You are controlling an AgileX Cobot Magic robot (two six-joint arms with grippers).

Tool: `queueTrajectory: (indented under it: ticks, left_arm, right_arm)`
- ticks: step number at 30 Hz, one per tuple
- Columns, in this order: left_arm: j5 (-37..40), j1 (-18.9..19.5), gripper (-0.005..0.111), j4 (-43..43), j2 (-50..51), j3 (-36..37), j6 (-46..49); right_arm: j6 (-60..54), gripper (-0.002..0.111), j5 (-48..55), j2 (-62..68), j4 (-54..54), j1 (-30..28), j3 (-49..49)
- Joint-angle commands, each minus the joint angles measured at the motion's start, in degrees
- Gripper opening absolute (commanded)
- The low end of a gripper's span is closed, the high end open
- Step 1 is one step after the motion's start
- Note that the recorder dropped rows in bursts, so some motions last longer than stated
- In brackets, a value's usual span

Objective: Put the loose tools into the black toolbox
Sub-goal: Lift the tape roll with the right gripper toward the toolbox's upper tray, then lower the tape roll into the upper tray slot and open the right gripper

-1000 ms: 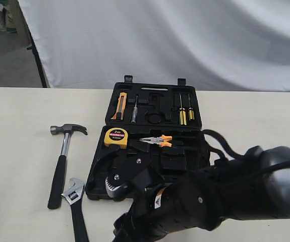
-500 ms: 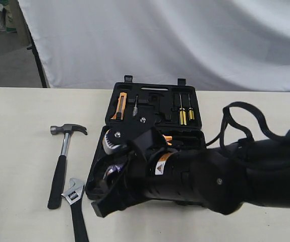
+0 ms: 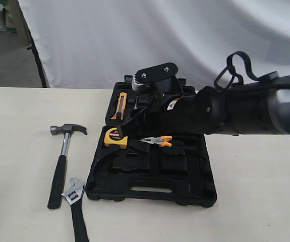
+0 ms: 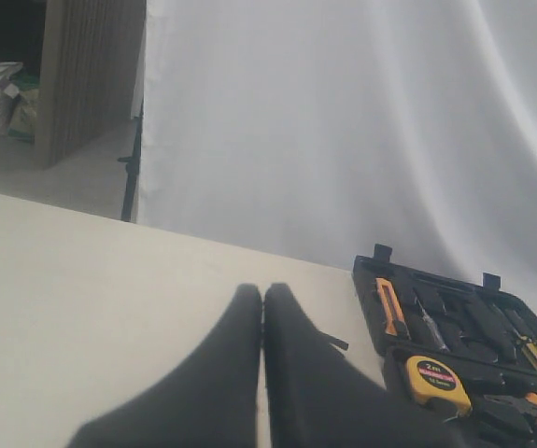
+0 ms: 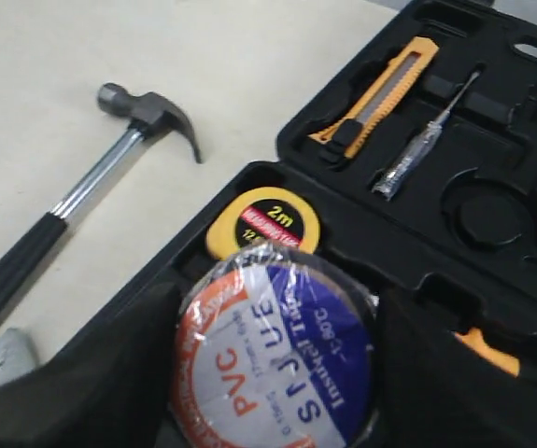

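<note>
The tape roll [image 5: 277,350], dark with an orange, white and blue PVC label, sits between the black fingers [image 5: 91,392] of my right gripper [image 5: 277,364], which is shut on it. That gripper [image 3: 129,120] hangs over the open black toolbox [image 3: 150,197], near the hinge between its halves; the exterior view hides the roll. The claw hammer [image 3: 64,151] and the adjustable wrench [image 3: 75,204] lie on the table left of the toolbox. My left gripper [image 4: 263,297] is shut and empty above the table, with the toolbox [image 4: 371,273] off to its side.
In the toolbox lie a yellow tape measure [image 3: 115,137], orange-handled pliers [image 3: 158,141], an orange utility knife [image 5: 380,93], a tester screwdriver [image 5: 417,154] and a round recess [image 5: 487,210]. White cloth hangs behind the table. The right arm [image 3: 235,111] spans the toolbox's far half.
The right arm has risen from the toolbox's near edge and swung toward the far half, carrying the tape roll. Hammer and wrench have not moved.
</note>
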Motion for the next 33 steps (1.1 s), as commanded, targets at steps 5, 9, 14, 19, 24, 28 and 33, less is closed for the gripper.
queueTrajectory:
  ticks: [5,9,14,19,24,28,33]
  left_arm:
    - [-0.41,1.45,0.001,0.25,-0.18,-0.15,-0.27]
    - [-0.41,1.45,0.001,0.25,-0.18,-0.15,-0.27]
    - [-0.41,1.45,0.001,0.25,-0.18,-0.15,-0.27]
    - [-0.41,1.45,0.001,0.25,-0.18,-0.15,-0.27]
    - [-0.41,1.45,0.001,0.25,-0.18,-0.15,-0.27]
    - [-0.41,1.45,0.001,0.25,-0.18,-0.15,-0.27]
    - [-0.41,1.45,0.001,0.25,-0.18,-0.15,-0.27]
  right_arm:
    - [-0.60,-0.001,0.00,11.27,-0.25,-6.74,-10.99]
    - [-0.60,-0.001,0.51,17.84,-0.25,-9.09,-18.92]
    - [-1.47,-0.001,2.99,26.55,-0.36,-10.87,-29.22]
    - [-1.47,-0.001,9.24,33.02,-0.47,-11.96,-37.26]
    - [-1.47,-0.001,10.65,35.70,-0.47,-13.23,-39.53]
    - [-1.35,-0.001,13.76,35.70,-1.13,-13.84,-39.53]
    - [-1.35,-0.001,15.77,35.70,-1.63,-14.58,-39.42]
